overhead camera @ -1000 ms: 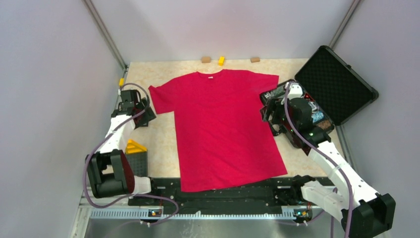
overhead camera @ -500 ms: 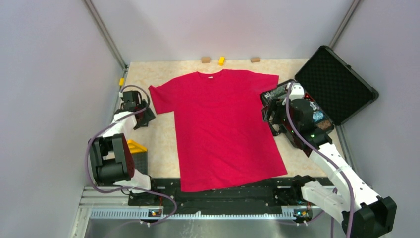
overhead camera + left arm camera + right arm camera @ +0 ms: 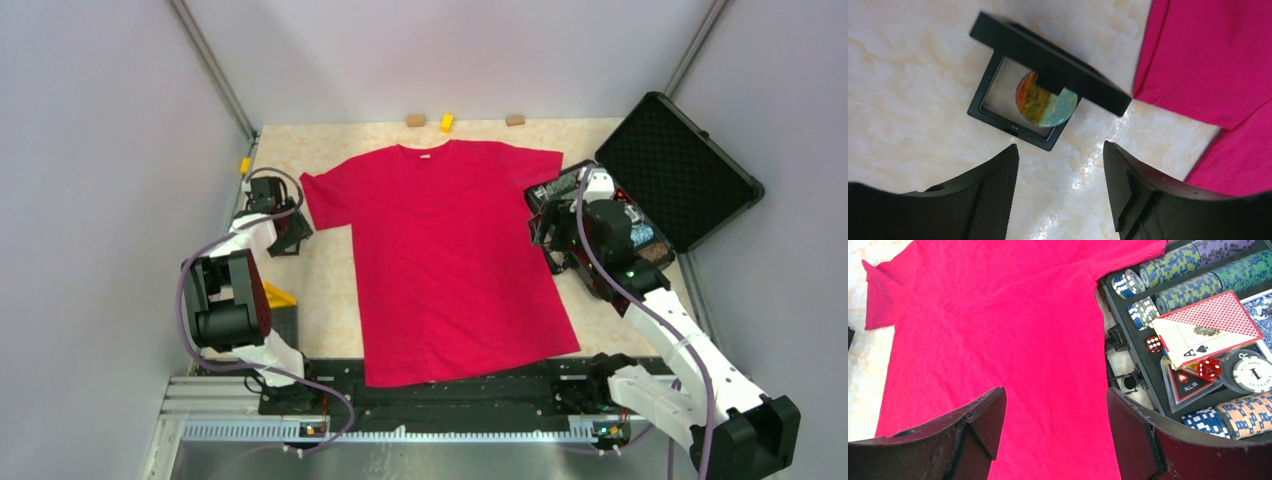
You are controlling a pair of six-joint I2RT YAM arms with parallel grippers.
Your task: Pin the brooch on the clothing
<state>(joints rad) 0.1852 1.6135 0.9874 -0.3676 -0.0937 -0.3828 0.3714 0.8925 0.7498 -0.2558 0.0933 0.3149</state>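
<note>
Found the brooch (image 3: 1047,102) seated in a small black frame box (image 3: 1008,129) on the worktop (image 3: 908,75), straight ahead of the left gripper (image 3: 1059,155) and roughly centred on the gap between its jaws, spread wide with nothing held. Saw no long axis to line up with on so round a badge; noted only the box lying skewed to the jaws, its raised lid (image 3: 1048,65) overlapping the brooch's far edge. Placed the box just beside the near sleeve of the clothing (image 3: 1208,65), seemingly not touching, though hard to tell from the wrist view. Judged the left arm by far the nearer for the pick: saw the right gripper (image 3: 1055,392), likewise wide and empty, hovering over the clothing's opposite side beside the black case (image 3: 1140,359), well apart from the brooch.
</note>
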